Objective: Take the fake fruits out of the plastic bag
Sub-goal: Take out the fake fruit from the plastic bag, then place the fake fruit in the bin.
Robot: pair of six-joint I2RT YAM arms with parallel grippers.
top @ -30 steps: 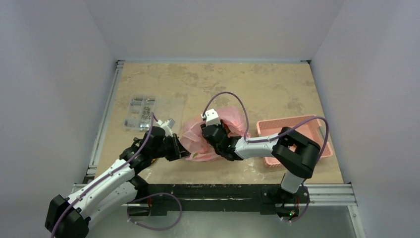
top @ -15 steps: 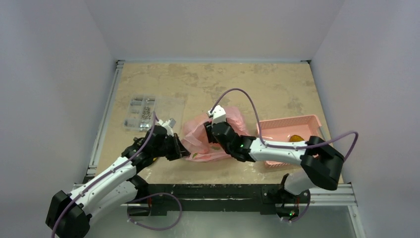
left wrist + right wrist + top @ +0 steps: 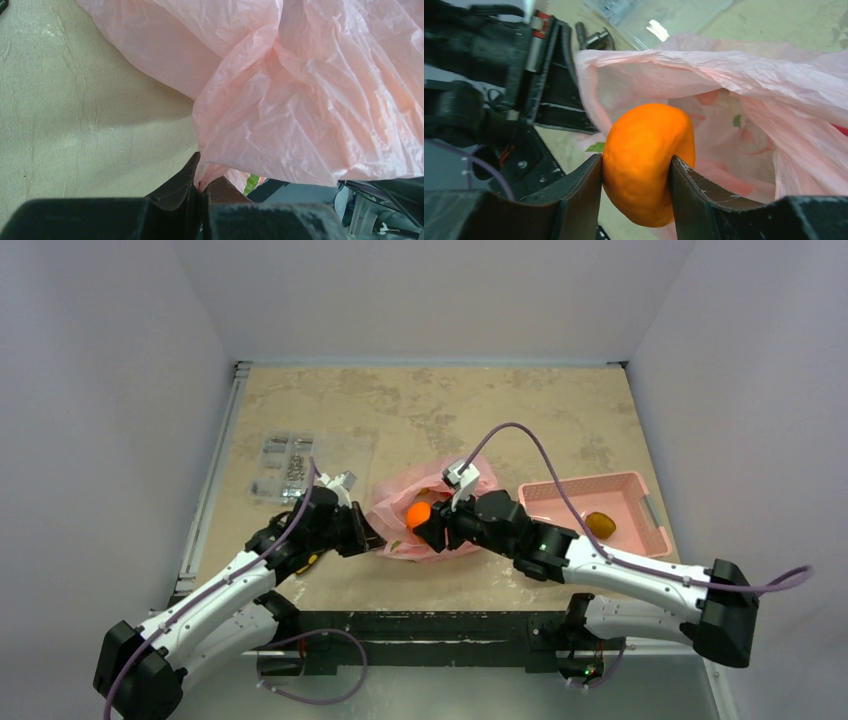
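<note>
I had the right pincer (image 3: 635, 162) pinching the orange (image 3: 649, 150) at the mouth of the plastic bag (image 3: 774, 75) and the left pincer (image 3: 201, 184) pressed together on its film; I judged a slow, straight withdrawal toward the pink basket (image 3: 580, 483) safest, both grips firm.

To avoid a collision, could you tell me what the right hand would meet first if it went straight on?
Probably the plastic bag, just past the orange the right hand grips, then the left hand pinching it; depth is unclear.
</note>
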